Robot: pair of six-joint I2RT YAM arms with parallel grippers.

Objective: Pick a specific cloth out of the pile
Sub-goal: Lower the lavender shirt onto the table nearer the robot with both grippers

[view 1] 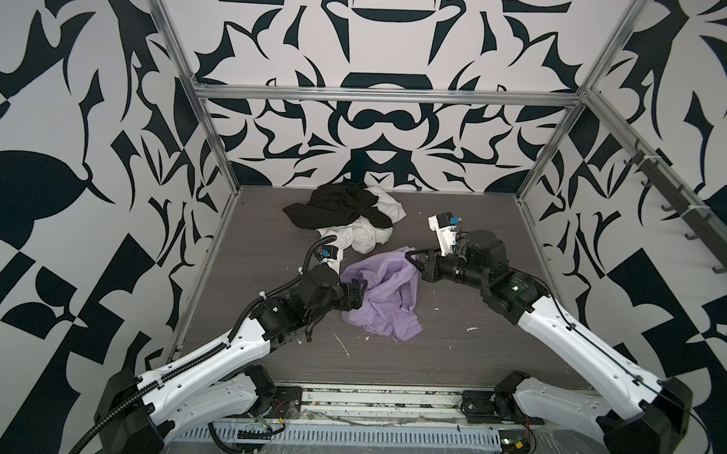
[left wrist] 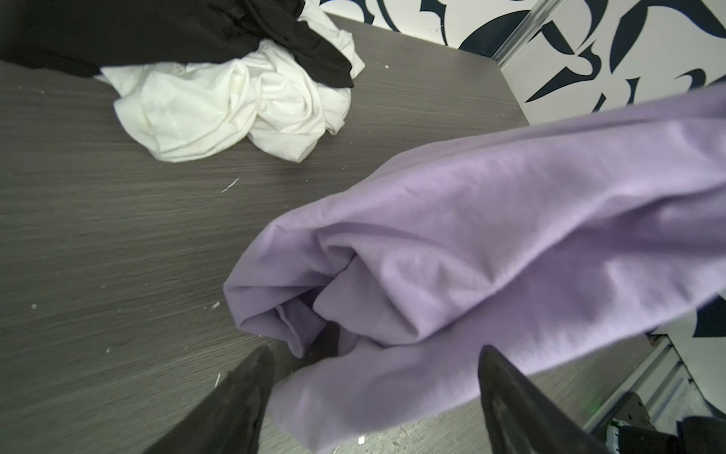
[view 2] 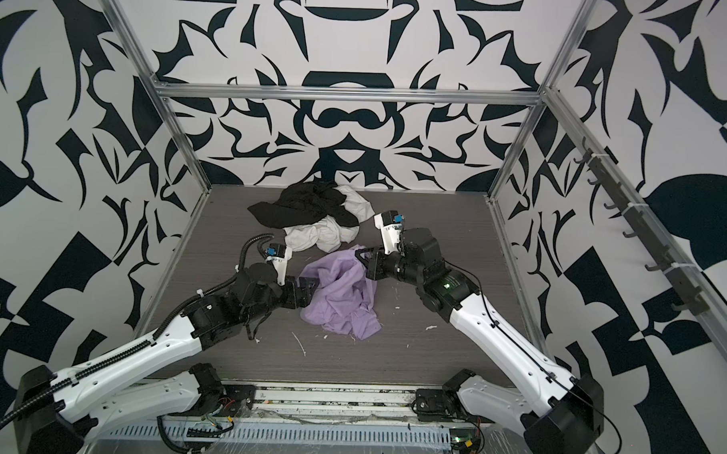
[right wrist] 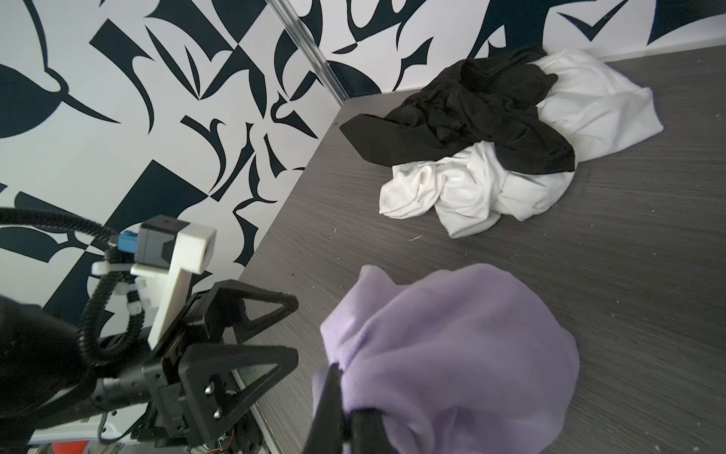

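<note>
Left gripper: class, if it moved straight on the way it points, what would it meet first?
The lavender cloth, lying right ahead of the left gripper, partly between its open jaws; depth is unclear.

I have the right gripper [right wrist: 345,401] clamped on the lavender cloth [right wrist: 463,346], apart from the black-and-white pile [right wrist: 471,118].
</note>
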